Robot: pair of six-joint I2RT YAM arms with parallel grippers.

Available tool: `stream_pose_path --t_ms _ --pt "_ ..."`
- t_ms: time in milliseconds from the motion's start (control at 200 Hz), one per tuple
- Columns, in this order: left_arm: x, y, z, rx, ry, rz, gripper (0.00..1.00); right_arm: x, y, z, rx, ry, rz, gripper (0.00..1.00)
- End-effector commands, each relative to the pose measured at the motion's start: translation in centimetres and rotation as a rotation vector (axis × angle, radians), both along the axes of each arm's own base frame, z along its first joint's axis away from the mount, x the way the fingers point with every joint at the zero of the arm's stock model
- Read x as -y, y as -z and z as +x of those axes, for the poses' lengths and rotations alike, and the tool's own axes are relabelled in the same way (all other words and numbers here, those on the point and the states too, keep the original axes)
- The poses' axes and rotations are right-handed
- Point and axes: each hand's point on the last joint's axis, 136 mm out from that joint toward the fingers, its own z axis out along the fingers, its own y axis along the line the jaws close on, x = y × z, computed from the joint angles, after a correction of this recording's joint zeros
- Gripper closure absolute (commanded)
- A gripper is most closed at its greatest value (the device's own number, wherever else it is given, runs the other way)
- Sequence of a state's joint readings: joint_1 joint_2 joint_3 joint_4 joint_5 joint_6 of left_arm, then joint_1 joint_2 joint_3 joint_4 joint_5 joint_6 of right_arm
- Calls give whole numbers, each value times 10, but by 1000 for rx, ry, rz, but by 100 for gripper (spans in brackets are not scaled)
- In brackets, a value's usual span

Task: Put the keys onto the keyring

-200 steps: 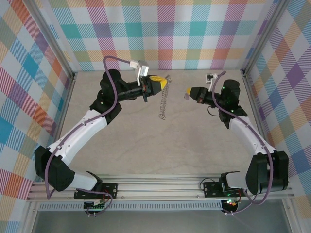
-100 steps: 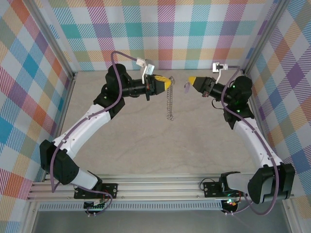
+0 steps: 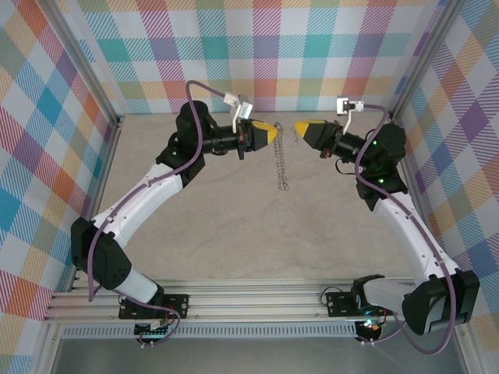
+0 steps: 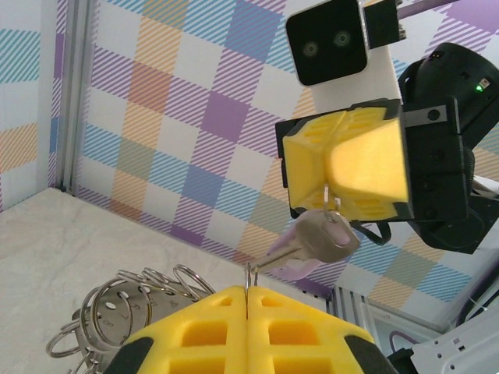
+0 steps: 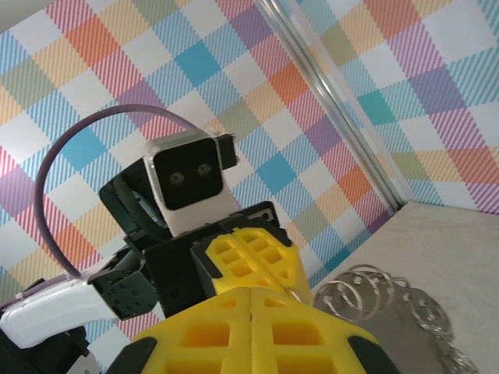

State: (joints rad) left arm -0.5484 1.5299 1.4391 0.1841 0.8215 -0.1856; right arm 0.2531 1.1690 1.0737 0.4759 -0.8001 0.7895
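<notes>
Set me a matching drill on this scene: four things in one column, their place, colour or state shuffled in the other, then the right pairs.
Things
1. key
2. keyring
3. left gripper
4. back wall

Place, colour or state
A. multicoloured plaid
B. yellow jaws shut on a thin wire ring
C. hanging from the right gripper
D. string of silvery rings held by the left gripper

Pairs: 1-C, 2-D, 3-B, 4-A
</notes>
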Motion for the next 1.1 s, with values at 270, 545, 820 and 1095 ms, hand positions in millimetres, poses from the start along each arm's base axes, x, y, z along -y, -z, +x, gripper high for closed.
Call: stream_pose_path --t_ms 270,545,820,1095 --pt "4 -26 -10 61 26 -43 100 -20 -11 -11 89 -28 -37 100" --pt "4 -29 -14 65 38 -48 100 -24 -1 -5 79 -18 -60 100" --pt "6 -28 -16 57 51 -46 100 -26 -1 0 80 -15 -60 100" --pt "7 -28 -18 56 63 -45 100 -27 -4 1 88 -17 -57 100"
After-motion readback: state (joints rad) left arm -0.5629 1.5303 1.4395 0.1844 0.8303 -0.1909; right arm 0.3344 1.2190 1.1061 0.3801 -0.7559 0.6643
